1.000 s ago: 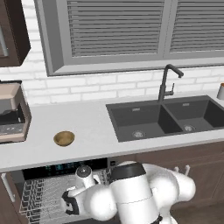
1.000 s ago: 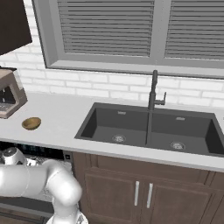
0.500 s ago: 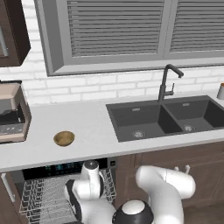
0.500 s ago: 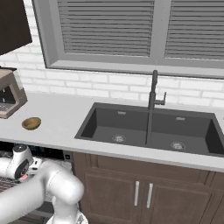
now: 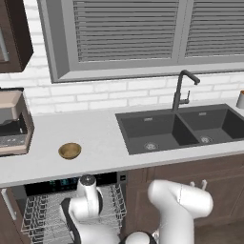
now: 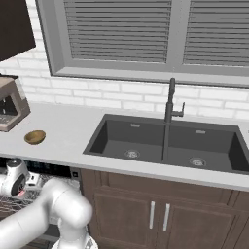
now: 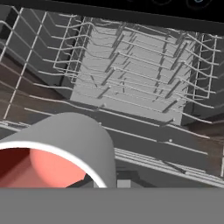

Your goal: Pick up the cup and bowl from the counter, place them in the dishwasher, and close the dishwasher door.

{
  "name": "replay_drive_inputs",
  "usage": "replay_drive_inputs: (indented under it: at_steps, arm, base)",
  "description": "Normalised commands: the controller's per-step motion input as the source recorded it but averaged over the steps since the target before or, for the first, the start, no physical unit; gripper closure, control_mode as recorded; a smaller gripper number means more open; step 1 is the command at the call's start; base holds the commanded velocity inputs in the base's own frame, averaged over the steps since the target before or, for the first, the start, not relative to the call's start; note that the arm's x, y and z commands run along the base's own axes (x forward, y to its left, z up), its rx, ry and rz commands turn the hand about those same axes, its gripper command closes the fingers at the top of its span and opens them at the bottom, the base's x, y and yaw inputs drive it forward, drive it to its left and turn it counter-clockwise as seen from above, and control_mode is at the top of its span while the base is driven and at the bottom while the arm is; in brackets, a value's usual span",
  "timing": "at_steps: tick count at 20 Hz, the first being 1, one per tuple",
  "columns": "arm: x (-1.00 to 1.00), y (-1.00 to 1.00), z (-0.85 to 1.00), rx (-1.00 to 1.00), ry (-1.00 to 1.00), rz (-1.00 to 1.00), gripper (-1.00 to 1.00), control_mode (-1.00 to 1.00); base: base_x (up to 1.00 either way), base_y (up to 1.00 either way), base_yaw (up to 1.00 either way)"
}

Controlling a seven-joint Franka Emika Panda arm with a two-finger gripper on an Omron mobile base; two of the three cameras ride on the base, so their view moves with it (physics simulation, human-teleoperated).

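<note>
The cup [image 7: 52,153], white-walled with a red inside, lies close under the hand camera, tilted, with my gripper shut on it; only the fingertips show. My wrist [image 5: 88,193] hangs low over the white wire rack [image 7: 131,78] of the open dishwasher [image 5: 62,183], and the same wrist shows at the left edge [image 6: 14,177] in the right base view. The golden-brown bowl [image 5: 69,150] [image 6: 35,137] sits upright on the pale counter [image 5: 100,143] above the dishwasher. The dishwasher door is lowered open, partly in view beneath the rack.
A coffee machine [image 5: 12,124] stands on the counter at the far left. The dark double sink [image 5: 181,128] with its black faucet [image 5: 181,90] lies to the right. A pale grey cup [image 5: 240,99] stands at the far right edge. Brown cabinet doors [image 6: 160,219] run beneath the sink.
The arm's big elbow has folded down out of the middle of the left base view. The wrist has stayed low over the rack, shifting slightly sideways.
</note>
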Motion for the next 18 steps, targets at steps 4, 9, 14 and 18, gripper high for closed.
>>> replay_drive_inputs:
  at_steps: [4,9,14,18]
  arm:
    - [0.42,0.28,0.0,0.0,0.0,0.0,1.0,-1.0]
    - [0.31,0.14,-0.12,0.0,0.0,0.0,1.0,-1.0]
    - [0.17,0.16,-0.43,0.0,0.03,0.0,1.0,-1.0]
    - [0.08,0.14,-0.6,-0.01,0.05,-0.01,1.0,-1.0]
  base:
    - [0.0,0.0,0.0]
    - [0.0,0.0,0.0]
    - [0.0,0.0,0.0]
    - [0.0,0.0,0.0]
